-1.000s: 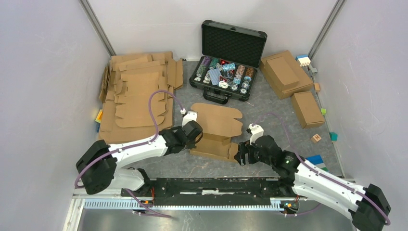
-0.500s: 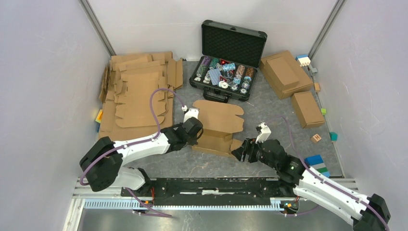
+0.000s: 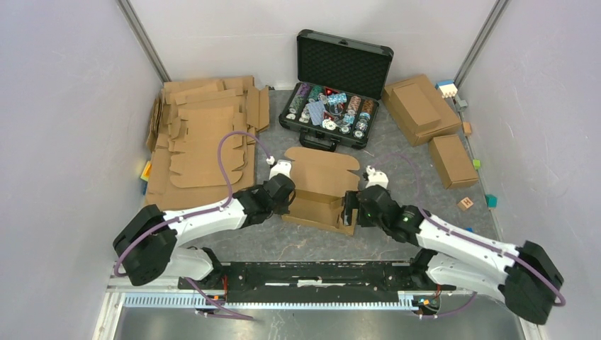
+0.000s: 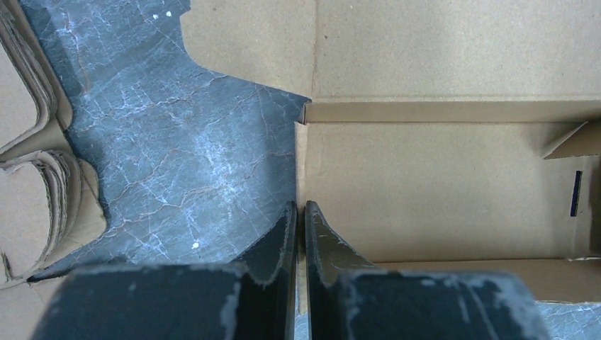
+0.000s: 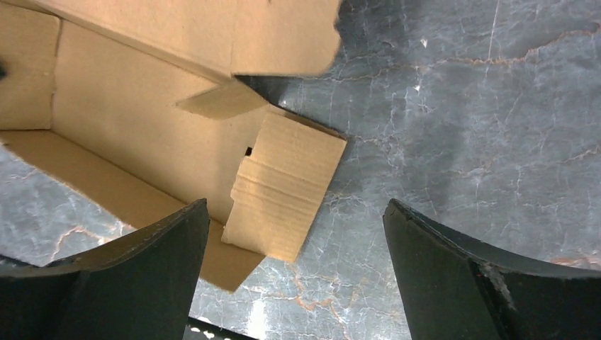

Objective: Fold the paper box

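Two arms meet at the paper box, which lies on the worktop just on the arm-base side of the black case. A stack of blanks sits left of the case and finished boxes sit right of it. Your left wrist view adds what the top view hides: the left jaws are pinched on the paper box's end wall. In the right wrist view, the right jaws stand wide apart and grip nothing, with an end flap lying between them.

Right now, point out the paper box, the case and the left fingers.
paper box (image 3: 322, 173): top view, on its open lid flap.
case (image 3: 345, 60): top view, on its raised lid.
left fingers (image 4: 276, 248): left wrist view, on the finger outside the box wall.
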`<state>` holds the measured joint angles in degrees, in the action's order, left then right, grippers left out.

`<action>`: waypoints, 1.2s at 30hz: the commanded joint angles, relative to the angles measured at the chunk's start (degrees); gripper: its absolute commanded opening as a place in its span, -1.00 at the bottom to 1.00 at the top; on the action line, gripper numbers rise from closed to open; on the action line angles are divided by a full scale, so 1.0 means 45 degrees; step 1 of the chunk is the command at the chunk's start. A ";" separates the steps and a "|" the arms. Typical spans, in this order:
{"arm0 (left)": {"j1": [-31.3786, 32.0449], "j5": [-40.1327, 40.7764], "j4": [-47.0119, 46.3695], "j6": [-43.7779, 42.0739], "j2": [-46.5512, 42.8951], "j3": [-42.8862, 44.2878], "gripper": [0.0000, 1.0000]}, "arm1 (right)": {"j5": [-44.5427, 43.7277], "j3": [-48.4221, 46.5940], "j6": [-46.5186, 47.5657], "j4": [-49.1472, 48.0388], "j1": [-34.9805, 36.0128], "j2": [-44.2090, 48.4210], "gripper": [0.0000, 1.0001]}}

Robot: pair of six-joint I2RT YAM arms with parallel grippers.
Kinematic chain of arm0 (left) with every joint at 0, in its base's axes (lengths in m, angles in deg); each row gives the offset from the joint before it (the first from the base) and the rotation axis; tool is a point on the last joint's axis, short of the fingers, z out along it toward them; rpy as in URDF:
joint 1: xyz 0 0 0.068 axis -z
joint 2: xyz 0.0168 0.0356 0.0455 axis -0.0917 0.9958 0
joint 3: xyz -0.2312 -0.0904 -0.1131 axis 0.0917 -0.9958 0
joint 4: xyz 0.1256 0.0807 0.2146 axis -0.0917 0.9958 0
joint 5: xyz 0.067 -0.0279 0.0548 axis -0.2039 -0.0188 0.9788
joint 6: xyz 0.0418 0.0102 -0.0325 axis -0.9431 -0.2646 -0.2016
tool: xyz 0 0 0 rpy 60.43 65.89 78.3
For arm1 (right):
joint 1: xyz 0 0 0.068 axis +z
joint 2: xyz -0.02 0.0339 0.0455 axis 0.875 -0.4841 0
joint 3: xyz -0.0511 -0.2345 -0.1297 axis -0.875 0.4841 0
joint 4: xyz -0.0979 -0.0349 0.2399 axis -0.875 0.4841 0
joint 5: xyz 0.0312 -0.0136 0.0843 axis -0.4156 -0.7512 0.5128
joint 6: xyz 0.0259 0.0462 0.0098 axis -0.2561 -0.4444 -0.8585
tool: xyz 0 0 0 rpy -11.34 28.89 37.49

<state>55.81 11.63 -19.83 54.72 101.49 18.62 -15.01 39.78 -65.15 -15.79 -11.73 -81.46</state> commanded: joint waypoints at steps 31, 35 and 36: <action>-0.0080 0.0775 0.0296 -0.0198 -0.0031 0.0025 -0.95 | -0.4779 -0.2381 -0.1542 0.4738 0.1383 -0.2081 0.67; -0.0080 0.0766 0.0237 -0.0205 -0.0122 -0.0007 -0.95 | -0.4936 -0.2076 -0.1520 0.5296 0.1292 -0.1444 0.67; -0.0081 0.0852 0.0271 -0.0188 -0.0155 -0.0021 -0.96 | -0.5026 -0.2023 -0.1556 0.5453 0.1250 -0.1349 0.67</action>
<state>55.74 12.85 -19.68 54.28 101.07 18.14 -34.40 29.49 -70.85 4.58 -5.61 -89.28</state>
